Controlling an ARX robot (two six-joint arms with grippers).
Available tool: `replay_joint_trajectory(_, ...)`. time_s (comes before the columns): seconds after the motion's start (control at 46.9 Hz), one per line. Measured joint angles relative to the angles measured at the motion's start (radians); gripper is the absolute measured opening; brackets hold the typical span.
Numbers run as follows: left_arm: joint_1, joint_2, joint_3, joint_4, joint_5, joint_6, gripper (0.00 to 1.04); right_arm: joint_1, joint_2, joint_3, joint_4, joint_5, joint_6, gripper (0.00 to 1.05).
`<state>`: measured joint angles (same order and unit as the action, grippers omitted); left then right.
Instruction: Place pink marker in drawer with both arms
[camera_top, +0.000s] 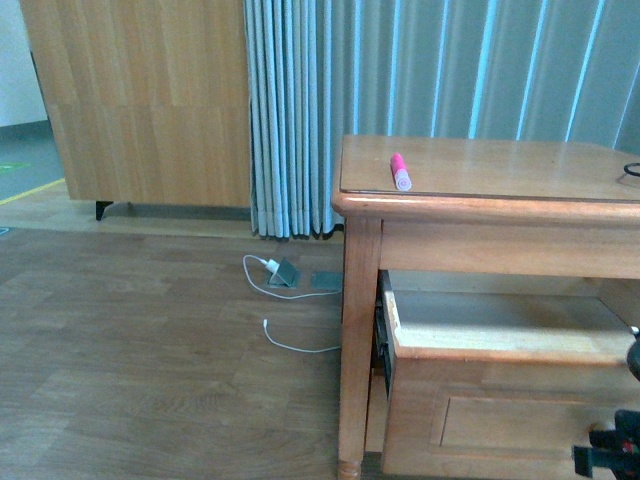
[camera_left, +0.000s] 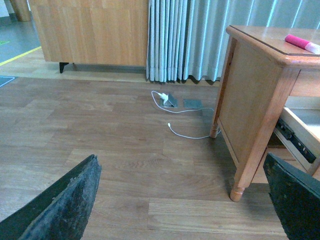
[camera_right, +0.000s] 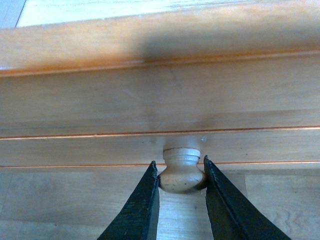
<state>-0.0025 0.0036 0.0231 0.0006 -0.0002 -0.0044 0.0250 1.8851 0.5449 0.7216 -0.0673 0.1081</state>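
One marker (camera_top: 400, 171), one drawer (camera_top: 500, 340), one knob (camera_right: 181, 172), two grippers.

Marker lies flat on the table (camera_top: 480, 205) top, near its front left corner. Long axis runs roughly front to back, with the pale cap end toward the front edge.

Drawer stands partly open below; pale inside shows.

Right gripper (camera_right: 181, 175): fingers closed narrow on the knob, one each side, touching.

Left gripper (camera_left: 180, 165): spread wide, holding nothing, above the floor (camera_left: 125, 150), well apart from the marker.
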Motion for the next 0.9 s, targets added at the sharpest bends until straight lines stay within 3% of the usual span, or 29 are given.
replay_joint_trajectory(0.235, 0.0, 0.0, 0.0, 0.0, 0.0, 0.0, 0.99, -0.018, -0.115, -0.091, -0.085, -0.066, -0.014, 0.22)
replay_joint_trajectory(0.448, 0.0, 0.0, 0.0, 0.0, 0.0, 0.0, 0.99, -0.033, -0.277, -0.151, -0.185, -0.129, -0.026, 0.52)
replay_joint_trajectory(0.576, 0.0, 0.0, 0.0, 0.0, 0.0, 0.0, 0.99, -0.091, -0.54, -0.182, -0.336, -0.209, -0.01, 0.8)
replay_joint_trajectory(0.682, 0.0, 0.0, 0.0, 0.0, 0.0, 0.0, 0.99, -0.144, -0.729, -0.192, -0.453, -0.28, -0.007, 0.97)
replay_joint_trajectory(0.896, 0.0, 0.0, 0.0, 0.0, 0.0, 0.0, 0.99, -0.265, -1.052, -0.193, -0.663, -0.415, -0.007, 0.96)
